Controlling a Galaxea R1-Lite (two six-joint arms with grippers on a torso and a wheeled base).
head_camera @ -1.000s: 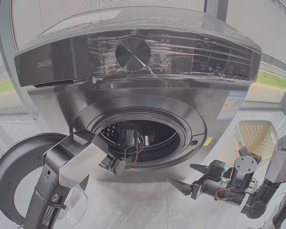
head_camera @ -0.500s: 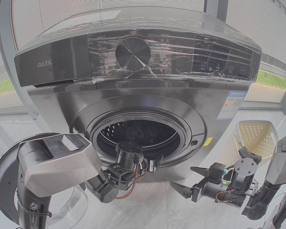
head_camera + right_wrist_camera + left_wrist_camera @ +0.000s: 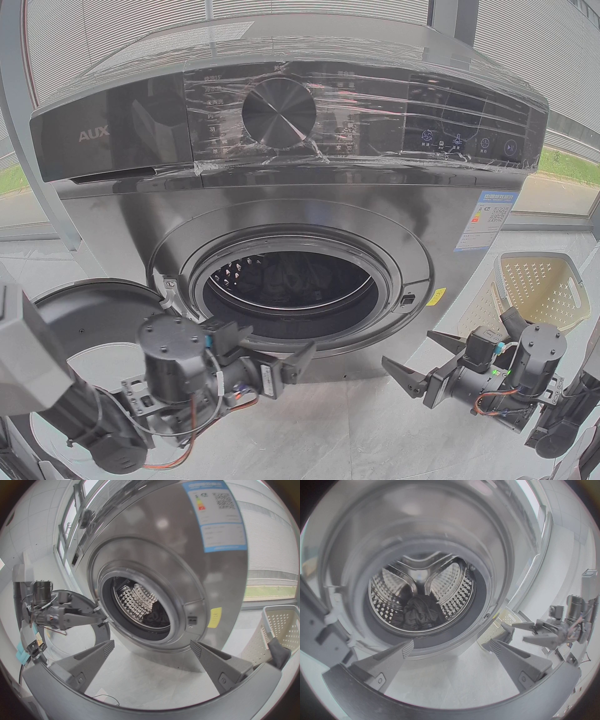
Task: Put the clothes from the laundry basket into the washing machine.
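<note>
The washing machine (image 3: 287, 206) stands with its door (image 3: 94, 312) swung open to the left. Dark clothes (image 3: 420, 612) lie at the bottom of the drum (image 3: 290, 284), also visible as dark clothes (image 3: 159, 614) from the right. My left gripper (image 3: 275, 344) hangs open and empty just below and in front of the drum opening. My right gripper (image 3: 409, 350) is open and empty, low at the machine's right front corner. The cream laundry basket (image 3: 540, 287) stands right of the machine, with a dark garment (image 3: 278, 655) at its near edge.
Pale tiled floor (image 3: 350, 425) lies in front of the machine. The open door (image 3: 78, 630) takes up the space at lower left, close behind my left arm. Windows run behind and beside the machine.
My left arm has drawn back out of the drum, up and to the left, with its gripper empty. My right gripper has shifted slightly to the right.
</note>
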